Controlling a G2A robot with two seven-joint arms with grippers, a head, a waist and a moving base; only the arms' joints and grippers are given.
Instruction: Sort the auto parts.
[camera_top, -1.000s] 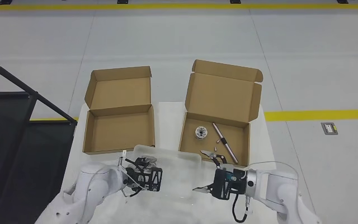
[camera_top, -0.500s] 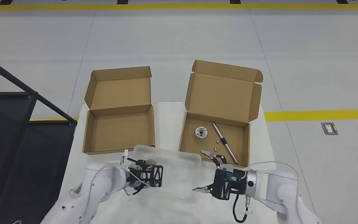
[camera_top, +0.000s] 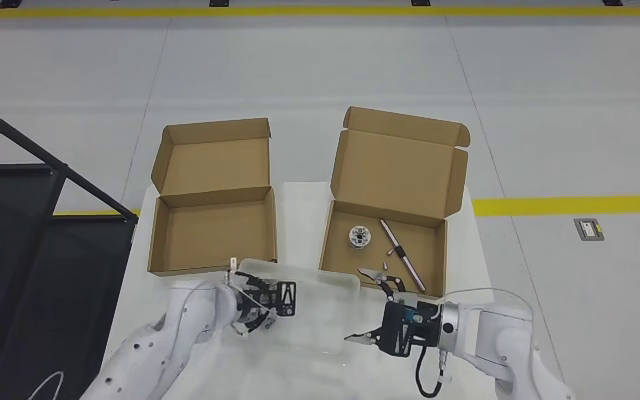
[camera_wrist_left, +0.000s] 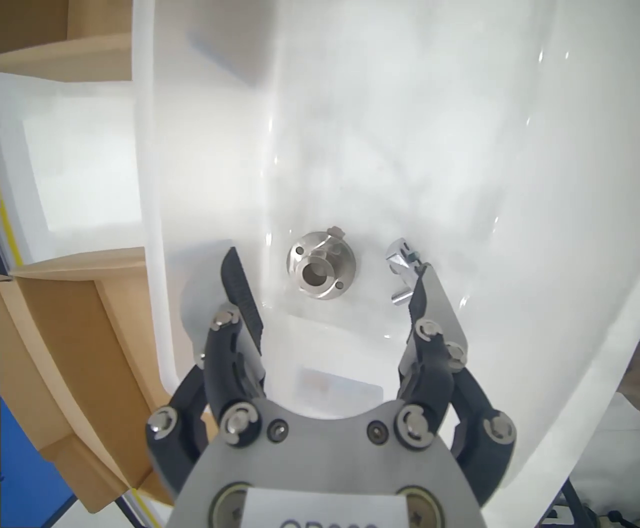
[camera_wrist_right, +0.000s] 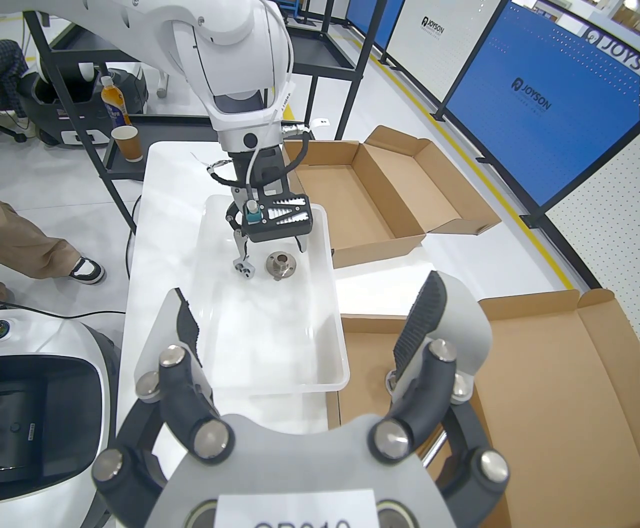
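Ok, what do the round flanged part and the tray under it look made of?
Flanged part: likely machined metal, satin silver-grey, with bright highlights and drilled holes. Tray: probably translucent white plastic, glossy, judging by glints and its milky see-through wall.

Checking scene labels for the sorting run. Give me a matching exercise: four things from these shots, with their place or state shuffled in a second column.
1 flange
2 rod
3 left gripper
4 right gripper

A in the right box
B open, just above the flange
C lying in the white tray
D open, at the tray end away from the flange

Pairs: 1-C, 2-A, 3-B, 4-D.
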